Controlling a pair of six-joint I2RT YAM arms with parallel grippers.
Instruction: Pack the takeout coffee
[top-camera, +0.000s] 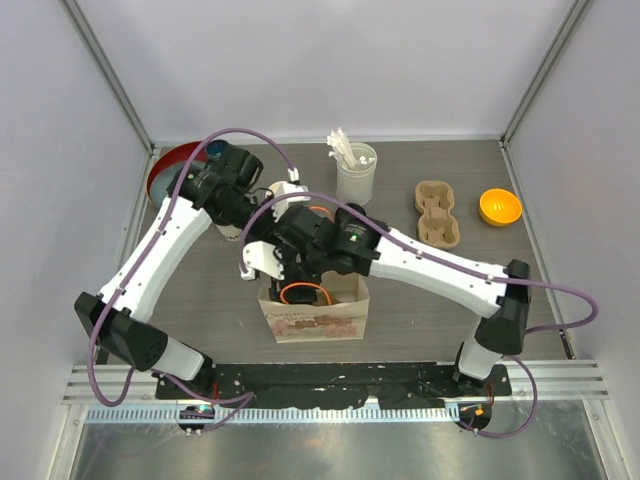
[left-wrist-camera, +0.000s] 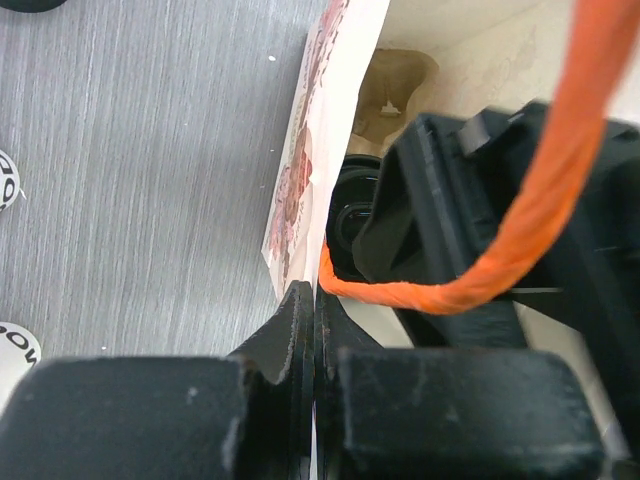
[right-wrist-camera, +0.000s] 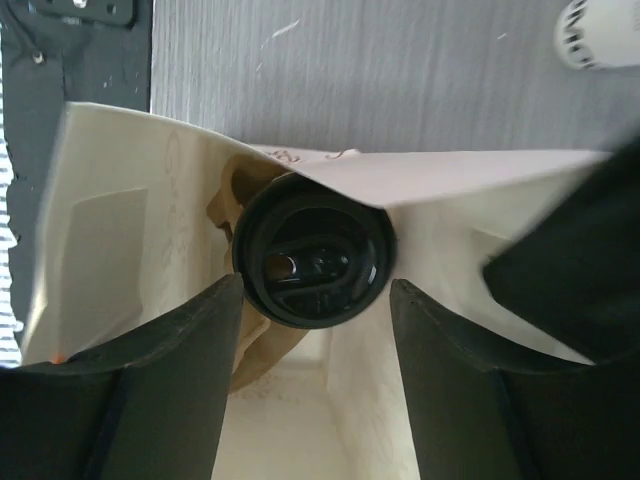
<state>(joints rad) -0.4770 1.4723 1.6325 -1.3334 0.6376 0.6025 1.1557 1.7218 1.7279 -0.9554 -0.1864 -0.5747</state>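
A takeout coffee cup with a black lid stands inside the paper bag, on a tan pulp piece. My right gripper is down in the bag's mouth and open, one finger on each side of the lid and not touching it. My left gripper is shut on the bag's side wall, pinching the paper at the rim. The same black lid shows past the bag's orange handle. A second white cup stands on the table under the left arm.
A white cylinder of sticks stands at the back. A tan cup carrier and an orange bowl lie to the right. A red dish sits at the back left. The right arm crosses over the bag.
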